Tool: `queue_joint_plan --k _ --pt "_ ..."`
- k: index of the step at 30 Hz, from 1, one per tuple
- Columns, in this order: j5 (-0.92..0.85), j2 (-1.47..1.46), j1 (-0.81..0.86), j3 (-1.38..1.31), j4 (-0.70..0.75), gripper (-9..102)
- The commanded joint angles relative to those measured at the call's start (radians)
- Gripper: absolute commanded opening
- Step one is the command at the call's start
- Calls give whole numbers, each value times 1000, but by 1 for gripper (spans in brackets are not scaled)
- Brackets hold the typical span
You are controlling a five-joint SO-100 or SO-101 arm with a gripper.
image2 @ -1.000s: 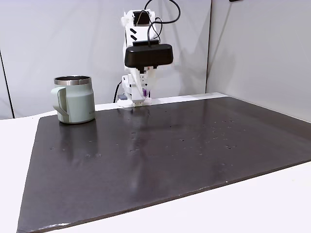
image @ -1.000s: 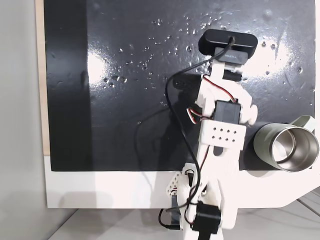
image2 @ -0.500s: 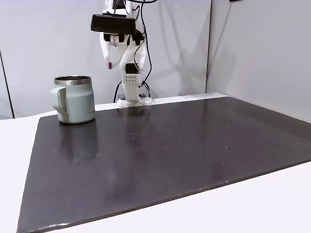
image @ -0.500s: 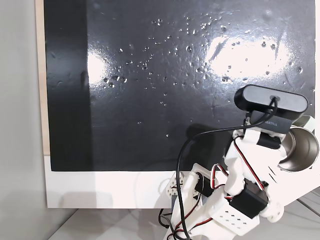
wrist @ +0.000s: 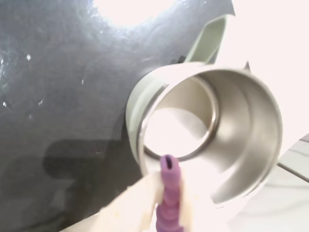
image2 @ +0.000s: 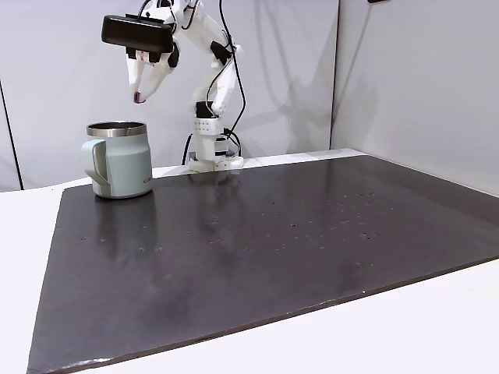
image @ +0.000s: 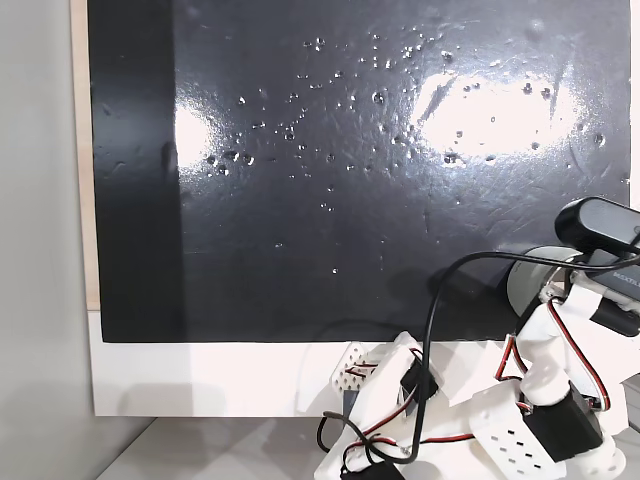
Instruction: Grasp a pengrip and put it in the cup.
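I have the tool (image2: 139,95) pinched shut on the pengrip (wrist: 168,193), hanging above the cup (image2: 121,160) on the worktop (image2: 273,241) — near its rim, so releasing now could bounce it off the edge.

arm raised, gripper (image2: 139,96) clamped, pointing down

One fixed view looks straight down, another low across the mat (image2: 257,241); the wrist view hangs close above the cup (wrist: 227,130).
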Motion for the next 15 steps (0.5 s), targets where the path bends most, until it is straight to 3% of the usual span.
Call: queue_joint_plan --k 1,15 --pt "-17 -6 25 -75 -44 0" --pt "-71 51 54 18 -201 0"
